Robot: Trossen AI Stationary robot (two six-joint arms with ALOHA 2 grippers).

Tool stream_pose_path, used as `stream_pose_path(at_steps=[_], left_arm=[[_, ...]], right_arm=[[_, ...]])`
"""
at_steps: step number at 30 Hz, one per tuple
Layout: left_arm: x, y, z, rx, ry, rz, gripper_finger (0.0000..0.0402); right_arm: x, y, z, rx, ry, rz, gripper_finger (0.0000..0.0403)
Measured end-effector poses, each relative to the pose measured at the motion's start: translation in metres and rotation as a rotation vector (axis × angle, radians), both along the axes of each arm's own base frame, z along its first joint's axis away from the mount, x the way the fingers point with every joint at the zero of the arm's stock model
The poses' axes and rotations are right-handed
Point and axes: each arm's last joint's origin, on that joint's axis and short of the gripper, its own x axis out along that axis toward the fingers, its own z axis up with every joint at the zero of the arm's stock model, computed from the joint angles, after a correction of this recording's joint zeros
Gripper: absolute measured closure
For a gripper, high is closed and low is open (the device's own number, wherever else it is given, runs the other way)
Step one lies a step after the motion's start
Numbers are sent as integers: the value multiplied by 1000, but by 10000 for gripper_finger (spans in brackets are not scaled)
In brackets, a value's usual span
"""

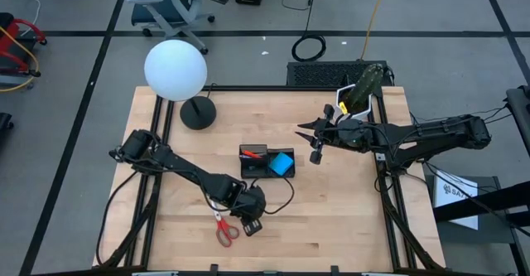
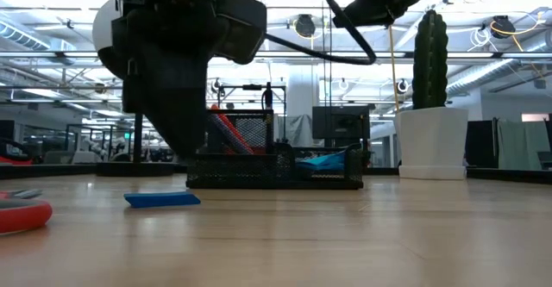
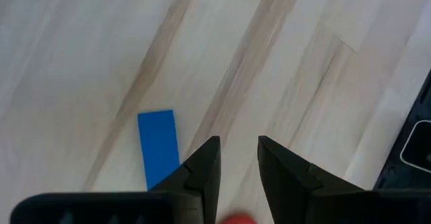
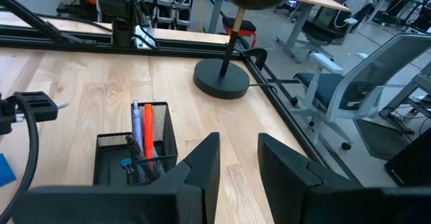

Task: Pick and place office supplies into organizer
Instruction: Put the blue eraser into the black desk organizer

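A pale wooden counter [image 1: 331, 201] stands on grey floor, with office chairs behind. The left claw [image 3: 238, 158] hovers low, parted a little and empty, just beside a flat blue eraser [image 3: 159, 145] and red-handled scissors [image 1: 223, 229]. The right claw [image 4: 238, 158], slightly parted and empty, hangs above the counter near the black mesh organizer [image 1: 265, 162], which holds pens [image 4: 141, 136] and a blue pad [image 1: 282, 163].

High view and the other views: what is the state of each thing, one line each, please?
Black mesh organizer: upright, holding pens and a blue note pad.
Red-handled scissors: flat on table, not held.
Small blue eraser block: flat on table, loose.
Left gripper: open, empty, low above the table.
Right gripper: open, empty, raised.
White globe lamp: upright.
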Motion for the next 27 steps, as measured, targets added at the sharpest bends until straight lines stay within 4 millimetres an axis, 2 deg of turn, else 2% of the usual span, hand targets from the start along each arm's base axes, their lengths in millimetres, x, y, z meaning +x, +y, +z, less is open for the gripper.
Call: stream_pose_path(at_steps=[12,27], left_arm=[[-10,7,-4,51,123,57,298],[-9,7,-4,70,105,37,298]], right_arm=[[0,0,0,-4,2,1,312],[0,0,0,-10,4,3,312]])
